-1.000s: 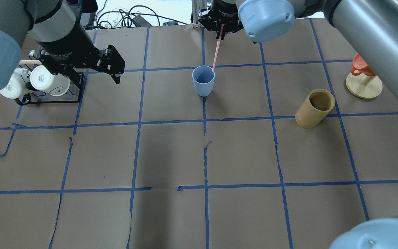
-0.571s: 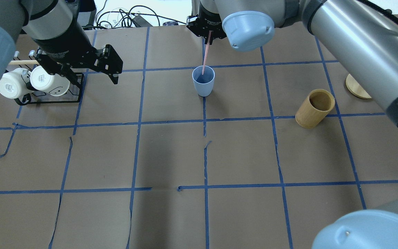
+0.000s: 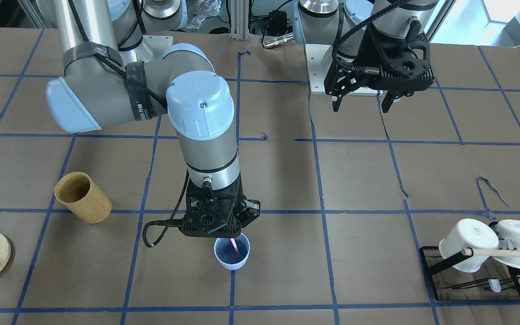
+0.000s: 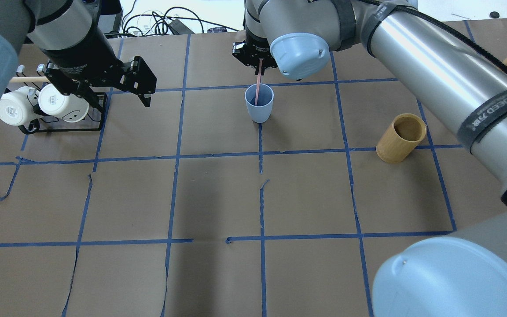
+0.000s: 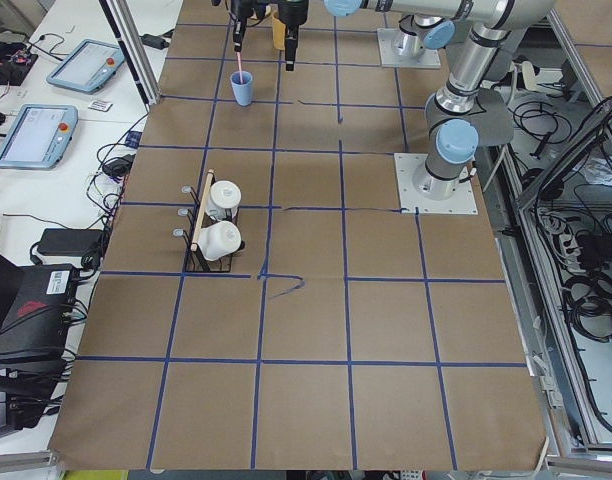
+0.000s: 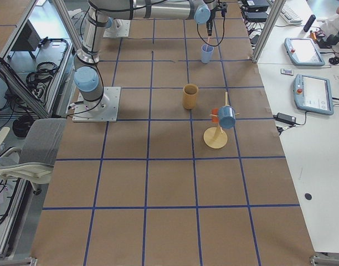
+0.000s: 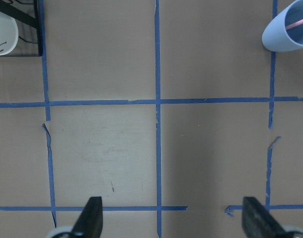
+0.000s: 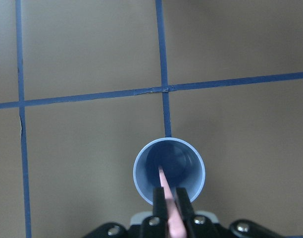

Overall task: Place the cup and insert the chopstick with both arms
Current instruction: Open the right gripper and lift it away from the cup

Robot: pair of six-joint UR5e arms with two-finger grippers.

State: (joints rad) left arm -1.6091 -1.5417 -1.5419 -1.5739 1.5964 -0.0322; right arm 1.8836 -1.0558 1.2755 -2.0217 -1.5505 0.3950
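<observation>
**Chopstick held in the blue cup by the right gripper; left gripper open and empty**

The table (image 4: pixel 218 198) is covered with brown paper and is marked into squares by blue tape. The right arm (image 4: pixel 434 61) is stretched across to the far middle of the table, and the left arm (image 4: pixel 66 31) is held above the table beside a black wire rack (image 4: pixel 66 127). White mugs (image 4: pixel 60 102) are hung on that rack. A bamboo cup (image 4: pixel 401 138) is seen standing upright, well apart from the blue cup (image 4: pixel 259 108).

The blue cup is set upright on a tape line, just beside a crossing of lines and directly under the right gripper (image 8: pixel 169 198). The fingers of that gripper are clamped on the upper part of the pink chopstick (image 4: pixel 258 86). The chopstick is held nearly vertical, with its lower end inside the cup's mouth; whether the bottom is touched cannot be told. The left gripper (image 3: pixel 360 104) is held with its fingers spread wide, and nothing is gripped between them.
</observation>
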